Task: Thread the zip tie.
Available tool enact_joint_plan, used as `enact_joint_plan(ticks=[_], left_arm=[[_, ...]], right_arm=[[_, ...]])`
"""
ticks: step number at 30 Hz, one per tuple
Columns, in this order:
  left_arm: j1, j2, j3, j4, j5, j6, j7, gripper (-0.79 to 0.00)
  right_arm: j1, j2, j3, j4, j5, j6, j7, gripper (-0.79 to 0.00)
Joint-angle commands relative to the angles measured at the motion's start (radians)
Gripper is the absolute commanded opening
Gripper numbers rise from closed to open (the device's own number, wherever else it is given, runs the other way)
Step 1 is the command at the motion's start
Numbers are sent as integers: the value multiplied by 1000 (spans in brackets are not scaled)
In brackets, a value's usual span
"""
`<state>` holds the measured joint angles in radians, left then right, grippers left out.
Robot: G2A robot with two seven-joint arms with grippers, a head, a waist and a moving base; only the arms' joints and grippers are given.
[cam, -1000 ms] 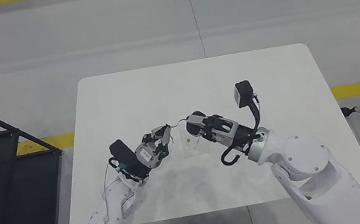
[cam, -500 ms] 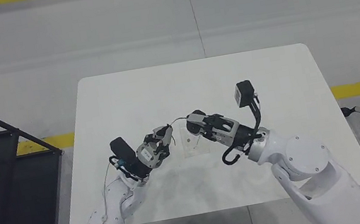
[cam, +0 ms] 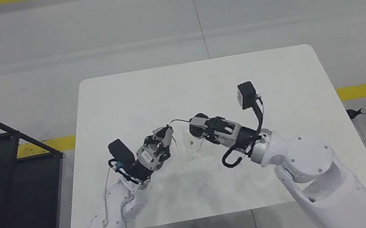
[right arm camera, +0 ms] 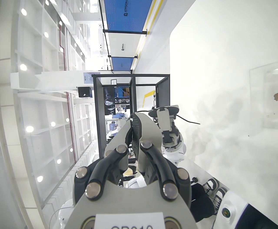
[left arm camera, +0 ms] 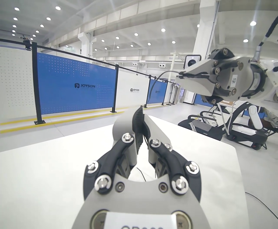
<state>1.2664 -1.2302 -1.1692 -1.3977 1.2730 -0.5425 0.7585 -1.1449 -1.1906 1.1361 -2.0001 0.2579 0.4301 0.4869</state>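
The zip tie (right arm camera: 189,120) hangs in a short arc above the middle of the table (cam: 273,84), clear of its top. The left gripper (cam: 163,132) is clamped on one part of it and the right gripper (cam: 195,123) on another, their tips facing each other, near together over the table's middle. Which end carries the head is too small to tell. The threading seems under way but not done. Next, the tail's tip must line up with the head's slot and slide through.

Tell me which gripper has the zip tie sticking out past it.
The left gripper: the zip tie pokes out beyond it. The right gripper pinches just its end.
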Motion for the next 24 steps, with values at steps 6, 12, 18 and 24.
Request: enact_joint_plan(ticks=[6, 12, 18, 24], left_arm=[[6, 0, -24, -12, -9, 24, 23, -785], [13, 2, -26, -22, 71, 77, 60, -785], [11, 0, -10, -13, 171, 152, 109, -785], [6, -3, -6, -1, 181, 182, 143, -785]], right_arm=[[37, 1, -42, 2, -83, 79, 22, -785], [77, -1, -101, 8, -176, 157, 32, -785], [84, -6, -106, 12, -166, 167, 19, -785], [87, -5, -104, 6, -188, 201, 35, -785]])
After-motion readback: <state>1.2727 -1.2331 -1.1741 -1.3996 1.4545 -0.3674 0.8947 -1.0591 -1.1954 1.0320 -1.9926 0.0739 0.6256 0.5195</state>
